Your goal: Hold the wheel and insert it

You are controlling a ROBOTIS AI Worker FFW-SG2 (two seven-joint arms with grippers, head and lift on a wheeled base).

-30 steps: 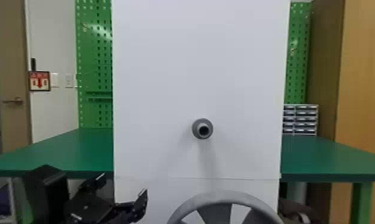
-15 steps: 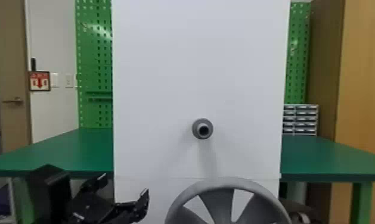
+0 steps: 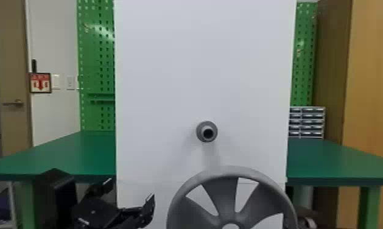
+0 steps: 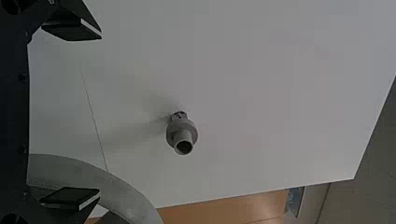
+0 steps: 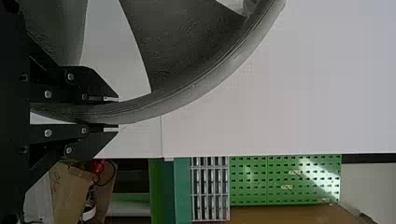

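In the head view, the grey spoked wheel (image 3: 227, 195) stands upright at the bottom, below and slightly right of the grey peg (image 3: 207, 131) on the white panel. My left gripper (image 3: 128, 191) is at lower left, apart from the wheel, fingers spread around nothing. In the left wrist view my left gripper (image 4: 71, 114) is open, with the peg (image 4: 182, 135) beyond it and part of the wheel rim (image 4: 107, 186) near one finger. The right wrist view has my right gripper (image 5: 112, 113) closed on the rim of the wheel (image 5: 201, 88), one finger on each side.
The white panel (image 3: 157, 76) rises in front of a green table (image 3: 72, 155). A small drawer cabinet (image 3: 307, 121) stands on the table to the right, near a wooden cabinet (image 3: 373, 79). Cardboard boxes (image 5: 70, 191) lie beyond my right gripper.
The wheel has risen in the head view, so more of its spokes show. My left gripper has shifted only slightly to the right.
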